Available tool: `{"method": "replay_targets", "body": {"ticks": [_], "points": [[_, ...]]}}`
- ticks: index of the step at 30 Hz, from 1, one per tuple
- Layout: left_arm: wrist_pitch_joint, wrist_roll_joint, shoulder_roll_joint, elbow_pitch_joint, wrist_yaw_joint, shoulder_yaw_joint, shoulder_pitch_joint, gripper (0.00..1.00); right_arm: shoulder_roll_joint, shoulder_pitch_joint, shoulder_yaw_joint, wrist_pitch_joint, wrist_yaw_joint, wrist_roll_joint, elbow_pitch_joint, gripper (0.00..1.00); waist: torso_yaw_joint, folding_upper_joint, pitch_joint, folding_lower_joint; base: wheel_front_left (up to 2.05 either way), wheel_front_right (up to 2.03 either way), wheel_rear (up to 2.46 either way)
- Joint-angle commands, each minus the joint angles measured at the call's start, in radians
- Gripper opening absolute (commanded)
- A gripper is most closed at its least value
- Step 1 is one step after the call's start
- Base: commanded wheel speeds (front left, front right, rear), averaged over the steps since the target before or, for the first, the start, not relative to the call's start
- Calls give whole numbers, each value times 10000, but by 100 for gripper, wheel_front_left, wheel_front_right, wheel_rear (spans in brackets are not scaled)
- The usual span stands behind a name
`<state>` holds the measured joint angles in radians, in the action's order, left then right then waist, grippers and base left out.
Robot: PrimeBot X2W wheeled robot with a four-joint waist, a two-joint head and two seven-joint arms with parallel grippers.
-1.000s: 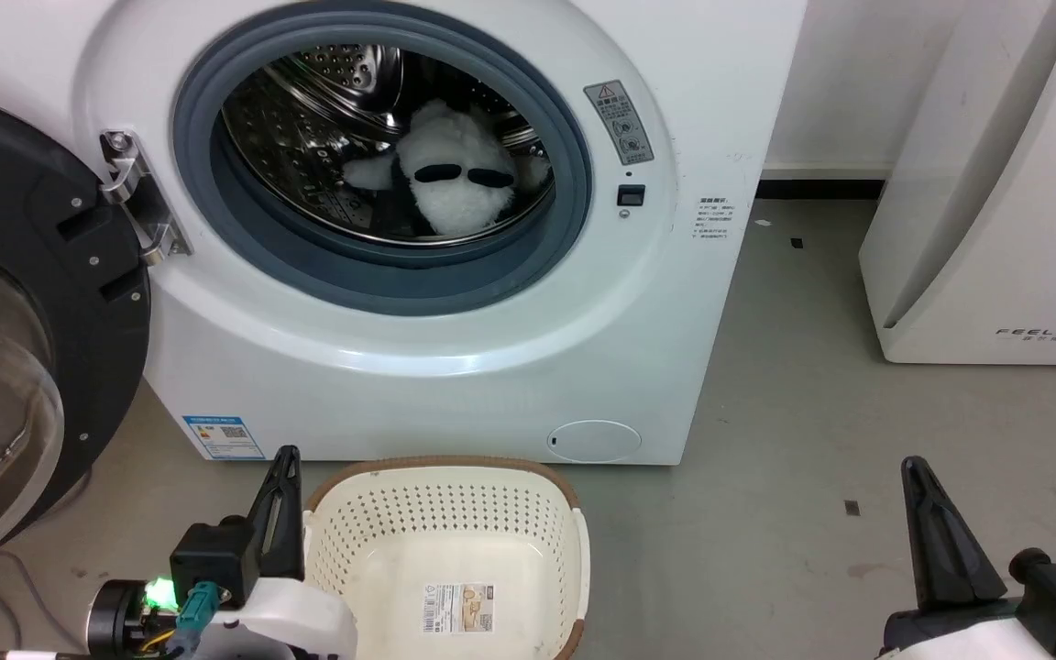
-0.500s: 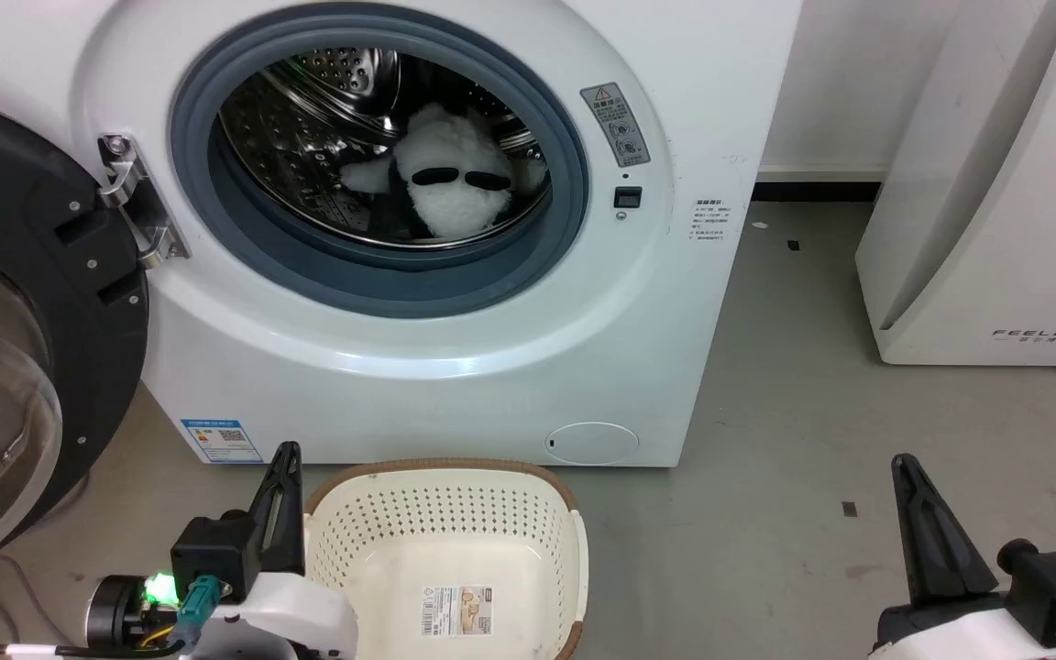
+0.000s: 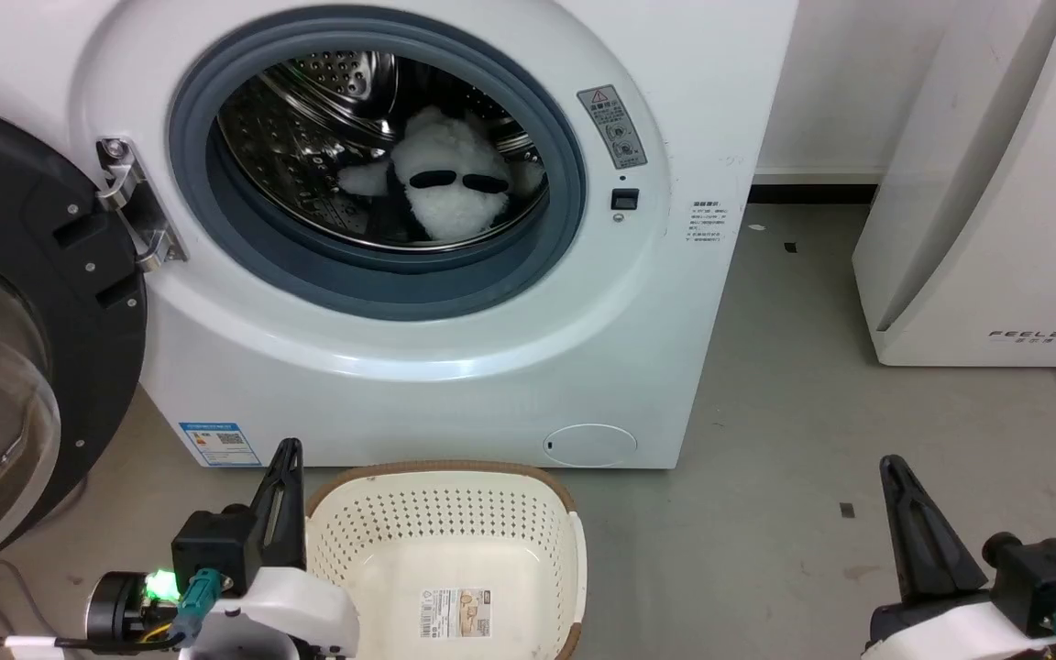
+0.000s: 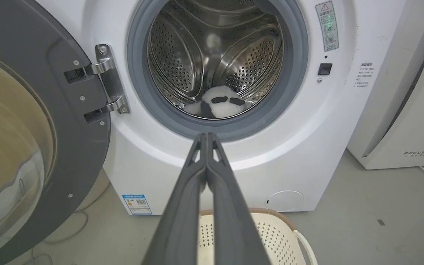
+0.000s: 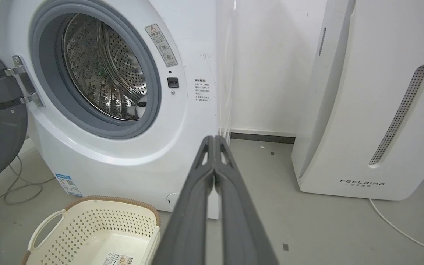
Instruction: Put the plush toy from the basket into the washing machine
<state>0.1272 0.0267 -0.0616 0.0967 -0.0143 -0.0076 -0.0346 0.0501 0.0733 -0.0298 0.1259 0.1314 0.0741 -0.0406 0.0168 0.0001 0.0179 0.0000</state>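
— Where did the fluffy black-and-white panda-like plush toy [image 3: 450, 188] lie?

— Inside the shiny perforated steel drum [image 3: 308, 147] of the large white front-loading washing machine [image 3: 510, 367], low down, just behind the grey-blue gasket [image 3: 381, 293]. The black-framed glass door [image 3: 24, 321] hung open on the left.

— And the jaws?

— The left gripper [image 3: 288, 449] had its two dark fingers pressed together on nothing, just beside the left rim of the cream perforated plastic basket [image 3: 441, 469]. The right gripper [image 3: 888, 463] was likewise closed and empty, over the grey floor [image 3: 766, 412]. The toy lay well apart from both, above and ahead of their tips.

— What did the basket hold?

— A product sticker [image 3: 456, 612] on its bottom; it stood just before the machine.
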Motion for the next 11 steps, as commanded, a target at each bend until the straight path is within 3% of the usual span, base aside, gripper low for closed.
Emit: {"method": "replay_targets", "body": {"ticks": [1, 11], "points": [[-53, -87, 16, -82, 55, 32, 176, 0, 0, -185, 11, -33, -4, -108, 41, 0, -2, -1, -2, 0, 0, 0, 0], [-258, -117, 32, -230, 69, 40, 205, 0, 0, -277, 59, -239, -4, -215, 102, 0, -30, -1, -32, 0, 0, 0, 0]]}}
